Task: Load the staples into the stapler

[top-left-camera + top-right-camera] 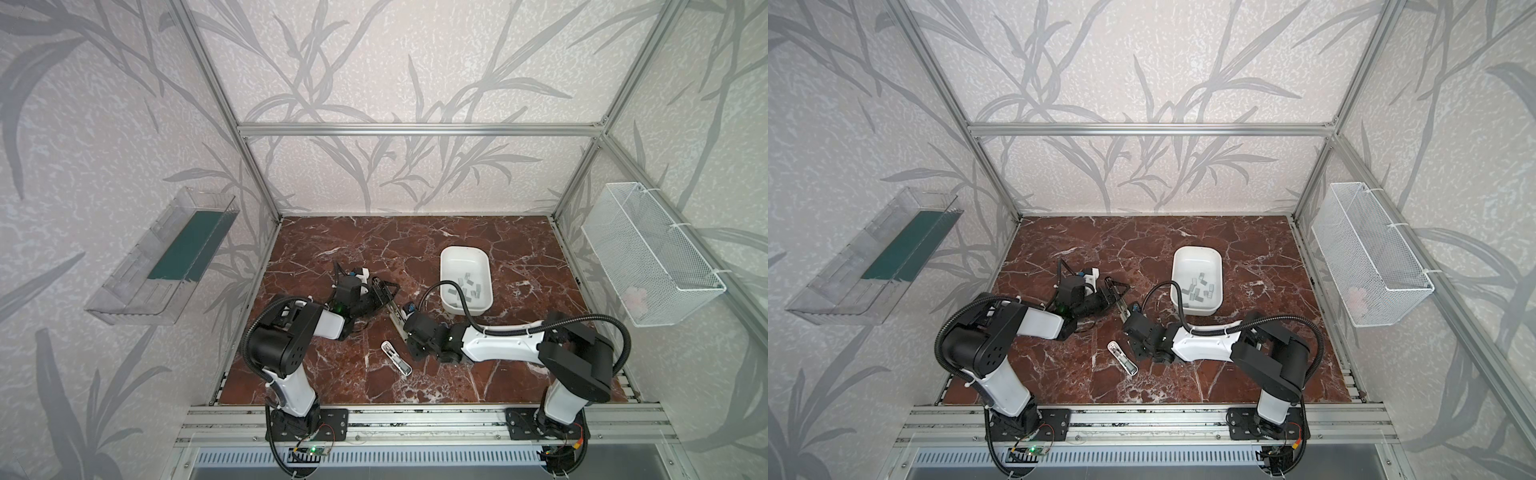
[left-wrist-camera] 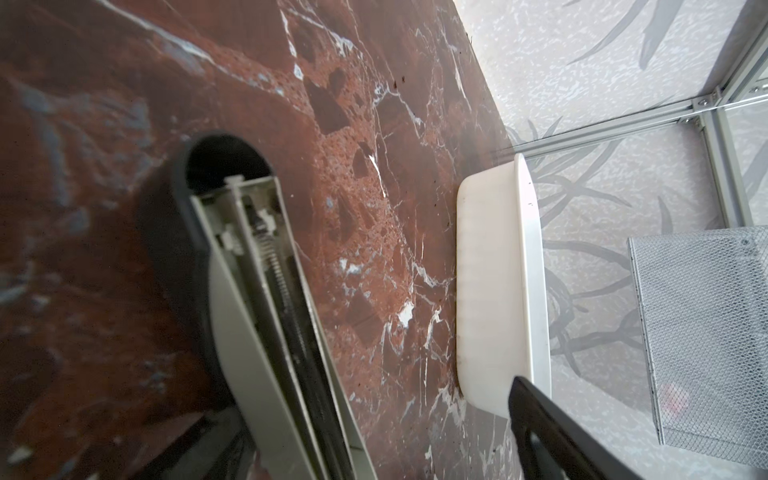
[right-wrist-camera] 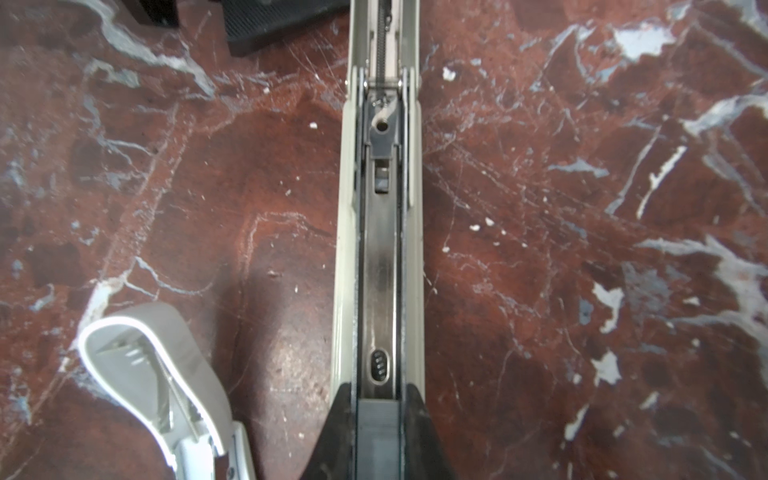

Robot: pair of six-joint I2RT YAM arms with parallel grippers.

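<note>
Squeezed almost shut with the right hand [image 1: 405,334] [image 3: 380,411] on one end of the long stapler [image 1: 395,318] [image 2: 266,311] [image 3: 380,249]. From the right wrist, a black fingertip [image 3: 417,417] pressed on each side of its shiny metal groove. Lying flat and folded open on the red stone table [image 1: 324,249], stretching from the right hand across to the left hand [image 1: 388,292] [image 1: 1117,291].

Spread very wide at the left hand, with nothing squeezed in it. Set around the far, black-tipped end of the long stapler; cannot tell whether touching it. Two black fingers [image 2: 552,428] in the left wrist view, one close beside the stapler, the other well apart from it.

Piled in a white tub [image 1: 451,266] [image 1: 1183,266] [image 2: 494,270]: the grey staples [image 1: 469,286] [image 1: 1200,289], a loose little heap. Beyond the right hand and off to its right side, well apart from both hands.

Just beside the right hand, on the side nearer the robot: a small white stapler [image 1: 397,358] [image 1: 1122,358] [image 3: 158,374]. Lying on the table with its inside showing, close to the long stapler but not touching.

Up on the wall, far off to the right of the right hand: a white wire basket [image 1: 652,249] with something pink and blurry inside. On the wall far to the left of the left hand: a clear plastic tray [image 1: 124,299] with a dark green sheet in it.
</note>
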